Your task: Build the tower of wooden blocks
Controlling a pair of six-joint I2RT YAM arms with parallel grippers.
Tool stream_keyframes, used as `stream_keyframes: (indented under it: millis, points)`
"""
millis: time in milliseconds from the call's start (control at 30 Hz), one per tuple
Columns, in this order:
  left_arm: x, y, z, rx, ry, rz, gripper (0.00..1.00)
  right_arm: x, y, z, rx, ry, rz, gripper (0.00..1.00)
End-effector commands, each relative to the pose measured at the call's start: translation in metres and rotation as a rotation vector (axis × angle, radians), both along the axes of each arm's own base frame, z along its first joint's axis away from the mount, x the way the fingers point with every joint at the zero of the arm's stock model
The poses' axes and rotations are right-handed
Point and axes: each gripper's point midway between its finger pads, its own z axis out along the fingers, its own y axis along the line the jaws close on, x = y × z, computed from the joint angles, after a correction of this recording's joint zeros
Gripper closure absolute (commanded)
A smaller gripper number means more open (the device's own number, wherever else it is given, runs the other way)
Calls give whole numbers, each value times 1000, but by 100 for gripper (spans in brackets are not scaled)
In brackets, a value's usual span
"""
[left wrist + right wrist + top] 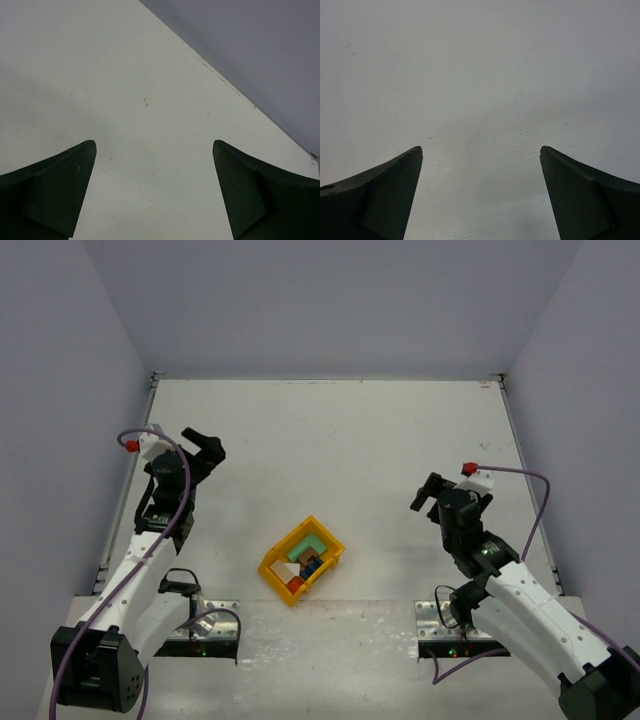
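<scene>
Basically nothing built yet: blocks (312,562) sit in the yellow bin (275,585) on the table (330,440), left and right jaws wide open, empty.

You have the yellow bin (325,574) lying between your left pincer (205,446) and right pincer (429,492), nearer the arm bases than either and well apart from both. Green, red, brown and blue blocks (311,562) lie together inside it.
</scene>
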Motion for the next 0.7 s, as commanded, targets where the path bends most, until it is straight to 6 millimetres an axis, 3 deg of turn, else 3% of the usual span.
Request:
stream_keyframes:
  millis: [0,100,233,300,367,400,533,667]
  points:
    - [9,-5,19,4,-63,-36,0,11,69,28,16,-133,427,1]
    - [10,-10,19,1,-63,-66,0,-1,122,24,41,-58,709,1]
    - [10,-11,18,-2,-64,-73,0,-21,192,17,-105,7,966,1]
    - [10,-13,18,-1,-63,-82,0,-27,214,-4,-110,91,1045,1]
    - [10,-14,19,-1,-67,-90,0,-39,241,-9,-96,123,1155,1]
    - [10,-14,19,-1,-67,-90,0,-42,249,-5,-91,113,1180,1]
    - [8,-14,20,-2,-74,-90,0,-55,275,-18,-102,153,1261,5]
    - [7,-14,21,-1,-77,-90,0,-54,269,-38,-171,216,1220,25]
